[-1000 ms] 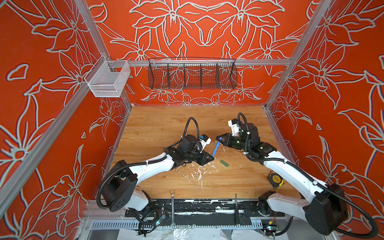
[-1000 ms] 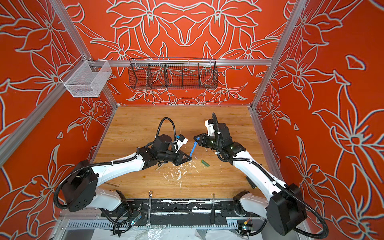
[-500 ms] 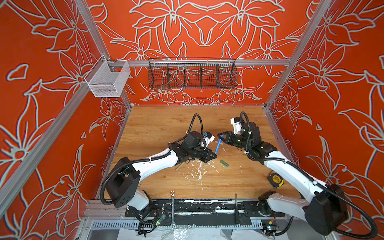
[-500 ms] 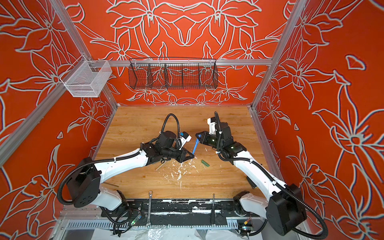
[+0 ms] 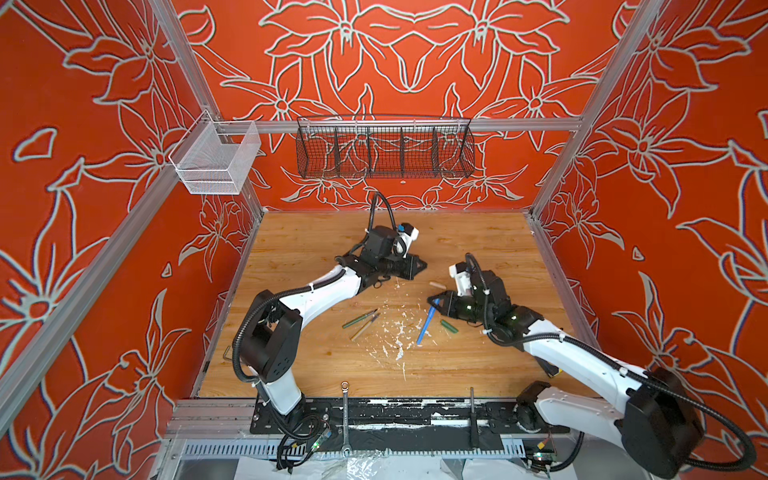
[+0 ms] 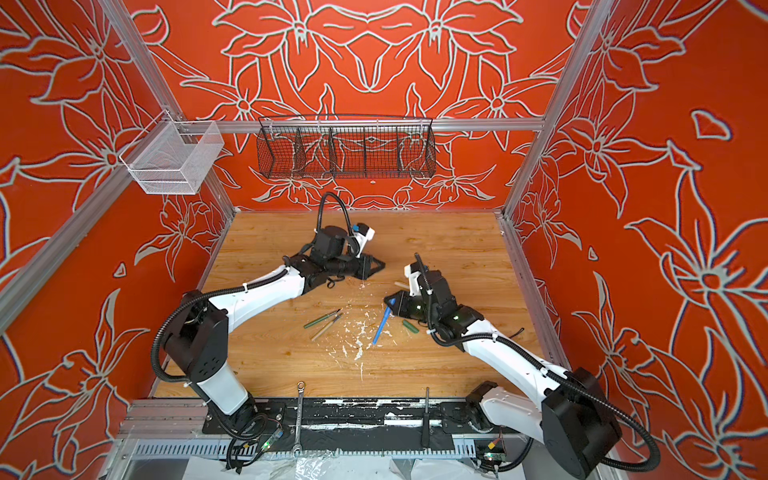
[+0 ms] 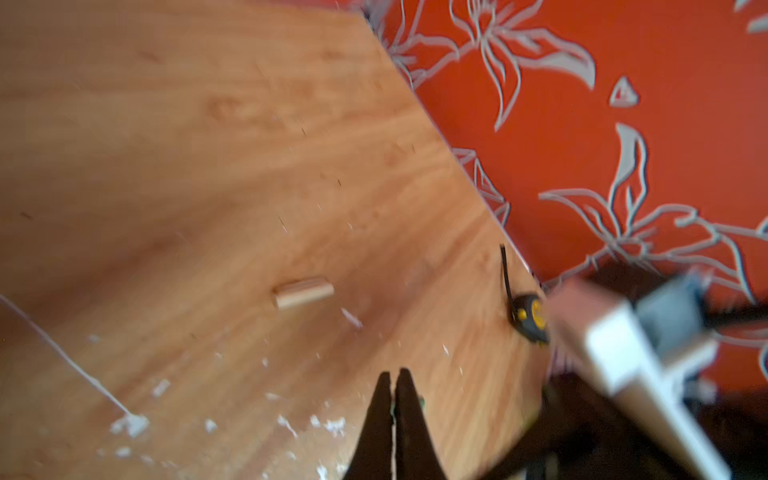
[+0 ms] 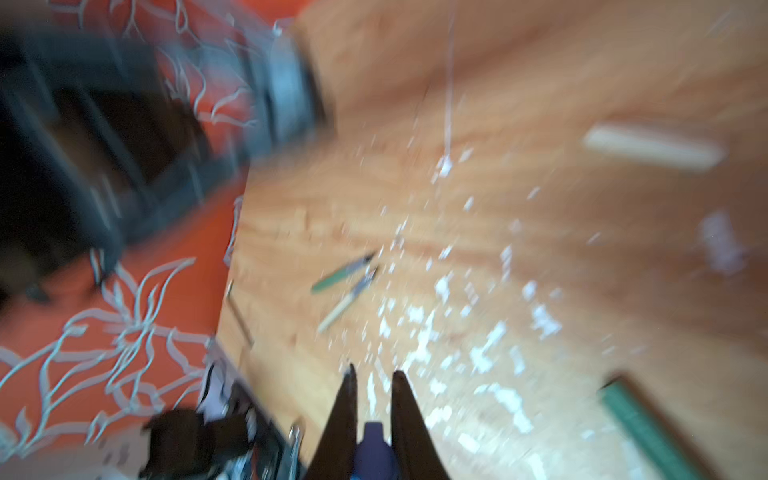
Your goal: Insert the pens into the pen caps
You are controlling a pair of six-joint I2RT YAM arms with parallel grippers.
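My right gripper (image 5: 432, 301) (image 6: 387, 300) (image 8: 374, 376) is shut on the blue pen (image 5: 426, 322) (image 6: 380, 326), which slants from the jaws toward the table's front. The pen's rounded blue end (image 8: 372, 444) sits between the fingers. My left gripper (image 5: 422, 266) (image 6: 382, 264) (image 7: 391, 374) is shut and holds nothing, farther back. A tan cap (image 5: 437, 285) (image 7: 303, 293) (image 8: 652, 149) lies between the two grippers. A green cap (image 5: 449, 326) (image 6: 410, 326) (image 8: 640, 419) lies just right of the blue pen. The green pen (image 5: 359, 318) (image 8: 340, 274) and the tan pen (image 5: 365, 327) (image 8: 347, 301) lie side by side to the left.
White paint flecks (image 5: 395, 332) are scattered mid-table. A yellow-and-black tape measure (image 7: 530, 316) lies near the right wall. A silver wrench (image 5: 345, 411) and a dark rod (image 5: 471, 411) lie across the front rail. A black wire basket (image 5: 384, 149) and a white mesh one (image 5: 214, 162) hang above.
My left gripper has drawn back from the blue pen toward the far side. My right gripper has come forward and lower with the blue pen, which now slants more.
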